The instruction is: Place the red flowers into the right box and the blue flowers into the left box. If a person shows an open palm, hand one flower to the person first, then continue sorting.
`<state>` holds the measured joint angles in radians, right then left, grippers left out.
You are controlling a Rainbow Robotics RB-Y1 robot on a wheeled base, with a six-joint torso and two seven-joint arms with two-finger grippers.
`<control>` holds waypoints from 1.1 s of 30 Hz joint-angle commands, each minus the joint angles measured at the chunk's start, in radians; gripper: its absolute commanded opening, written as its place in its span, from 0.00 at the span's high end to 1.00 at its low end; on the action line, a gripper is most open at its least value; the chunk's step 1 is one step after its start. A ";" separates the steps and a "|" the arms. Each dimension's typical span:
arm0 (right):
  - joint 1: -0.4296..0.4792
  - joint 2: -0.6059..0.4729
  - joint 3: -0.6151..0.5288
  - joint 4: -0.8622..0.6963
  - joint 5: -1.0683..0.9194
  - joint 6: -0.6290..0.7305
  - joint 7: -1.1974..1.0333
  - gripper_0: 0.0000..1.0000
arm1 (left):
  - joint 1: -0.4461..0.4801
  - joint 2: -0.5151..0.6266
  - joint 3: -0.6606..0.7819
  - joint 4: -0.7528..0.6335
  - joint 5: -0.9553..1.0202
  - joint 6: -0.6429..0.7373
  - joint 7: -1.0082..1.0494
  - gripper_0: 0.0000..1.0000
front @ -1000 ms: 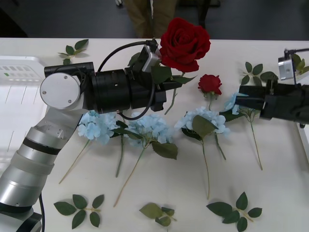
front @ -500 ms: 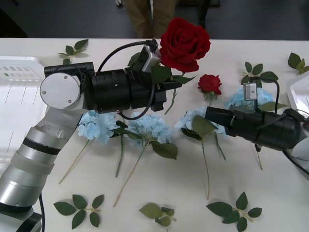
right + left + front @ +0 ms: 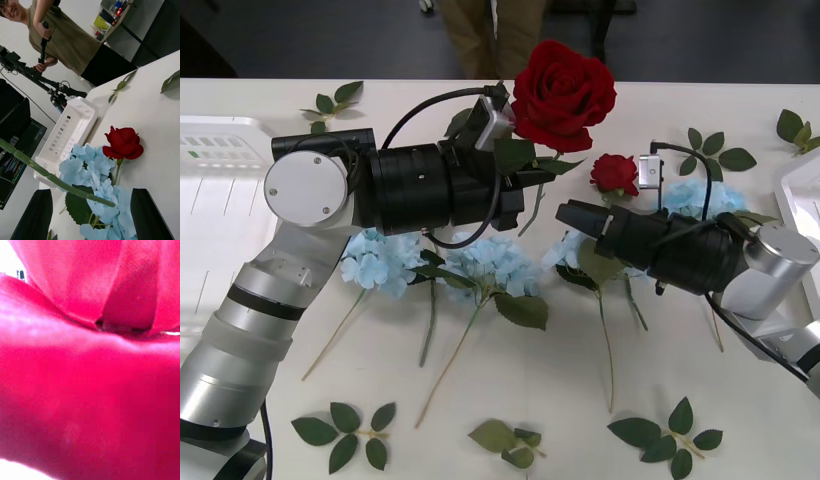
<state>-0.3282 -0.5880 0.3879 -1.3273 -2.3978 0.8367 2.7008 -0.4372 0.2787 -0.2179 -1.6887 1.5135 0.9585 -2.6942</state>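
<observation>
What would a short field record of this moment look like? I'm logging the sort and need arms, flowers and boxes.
left gripper: raised over the table, shut on big rose
right gripper: open, over the middle hydrangea, near small rose
small rose: lying on the table
hydrangeas on table: four, none boxed
left box: no flowers seen in it
right box: rim at the table's right edge
open palm: none seen

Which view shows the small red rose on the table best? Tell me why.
The right wrist view: the small red rose shows whole between the right gripper and the table. The front view shows it partly behind the arm; the left wrist view shows red petals up close.
</observation>
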 commanded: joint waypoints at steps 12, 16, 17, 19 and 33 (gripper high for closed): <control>-0.040 -0.010 0.058 0.000 -0.032 0.084 0.004 0.05 | -0.029 -0.015 0.012 -0.026 -0.007 0.000 -0.011 1.00; -0.052 0.014 0.058 0.000 -0.027 0.059 0.004 0.06 | -0.029 -0.016 0.012 -0.026 -0.007 0.000 -0.011 1.00; -0.052 0.017 0.058 0.000 -0.027 0.053 0.004 0.06 | -0.029 -0.016 0.014 -0.026 -0.007 0.000 -0.011 1.00; -0.061 0.036 0.060 -0.001 -0.017 0.024 0.004 0.06 | -0.029 -0.015 0.012 -0.026 -0.007 0.000 -0.011 1.00; -0.134 0.070 0.138 0.000 -0.043 -0.119 0.004 0.48 | -0.072 -0.075 0.017 -0.019 -0.093 -0.004 0.017 1.00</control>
<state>-0.4228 -0.5384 0.5060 -1.3201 -2.4246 0.7257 2.7008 -0.4557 0.2432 -0.2178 -1.6887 1.4375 0.9585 -2.6942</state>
